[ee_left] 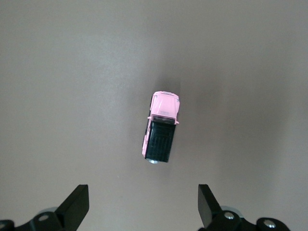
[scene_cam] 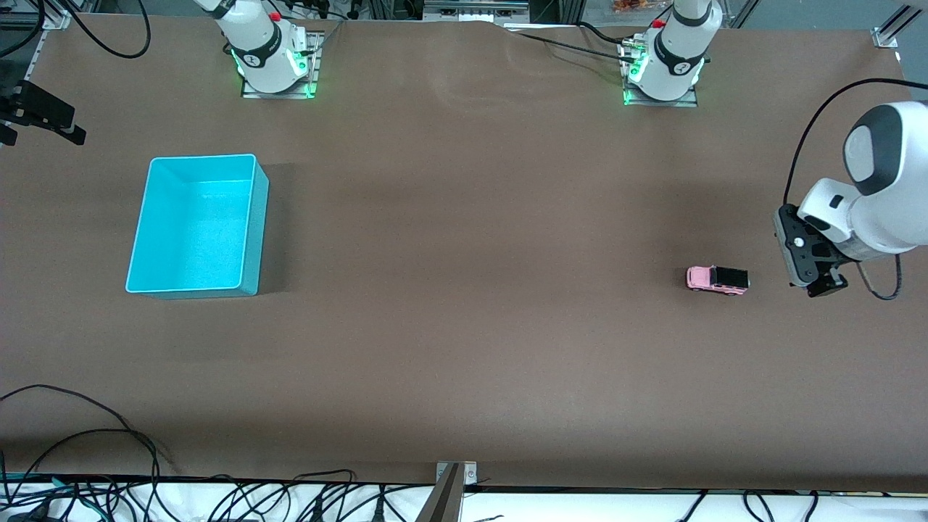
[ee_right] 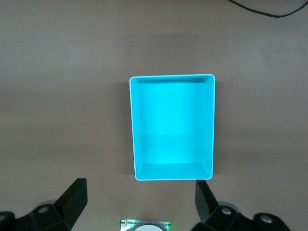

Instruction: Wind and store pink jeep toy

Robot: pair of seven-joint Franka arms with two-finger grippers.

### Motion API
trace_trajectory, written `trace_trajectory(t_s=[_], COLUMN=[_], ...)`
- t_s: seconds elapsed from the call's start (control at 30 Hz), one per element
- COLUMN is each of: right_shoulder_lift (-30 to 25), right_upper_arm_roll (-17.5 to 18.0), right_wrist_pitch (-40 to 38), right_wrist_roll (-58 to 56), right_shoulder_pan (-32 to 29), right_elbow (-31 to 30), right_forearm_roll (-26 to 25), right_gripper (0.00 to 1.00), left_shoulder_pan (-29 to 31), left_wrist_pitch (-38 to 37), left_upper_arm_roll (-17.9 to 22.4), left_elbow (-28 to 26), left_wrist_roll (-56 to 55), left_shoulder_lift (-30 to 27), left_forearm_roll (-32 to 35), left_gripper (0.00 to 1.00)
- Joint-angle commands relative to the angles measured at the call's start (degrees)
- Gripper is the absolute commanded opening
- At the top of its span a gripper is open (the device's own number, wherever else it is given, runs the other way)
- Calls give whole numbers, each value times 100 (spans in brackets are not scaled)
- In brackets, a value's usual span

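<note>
White arms [scene_cam: 881, 188], black jaws, green-lit bases [scene_cam: 279, 72].

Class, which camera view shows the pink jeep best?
The left wrist view: the jeep sits large, seen from above, roof and bonnet clear. The front view shows it tiny; the right wrist view misses it.

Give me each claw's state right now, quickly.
Left claw: open, holding nothing, over bare table beside the pink jeep toy.
Right claw: open, holding nothing, up near the turquoise bin.

Glossy plastic-looking bin [scene_cam: 196, 225], matt table [scene_cam: 464, 326]
</note>
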Motion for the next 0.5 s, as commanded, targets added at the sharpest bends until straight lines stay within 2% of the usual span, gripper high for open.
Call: trace_trajectory(t_s=[0.0, 0.3, 0.47], right_shoulder_lift=[1, 10, 10], right_upper_arm_roll=[-11, -11, -11], right_wrist_pitch=[-118, -118, -109], right_wrist_roll=[-26, -17, -17], right_shoulder_pan=[25, 25, 25], right_elbow=[78, 78, 78], right_forearm_roll=[-87, -95, -95], right_gripper=[100, 100, 100], left_shoulder_pan=[62, 97, 97], left_wrist_pitch=[758, 1506, 1744], left_upper_arm_roll=[-45, -45, -45], left_elbow=[-665, -1254, -1351], left_wrist_roll=[469, 645, 663], left_shoulder_lift=[-152, -64, 208], left_forearm_roll=[95, 113, 113], left_gripper=[100, 100, 100])
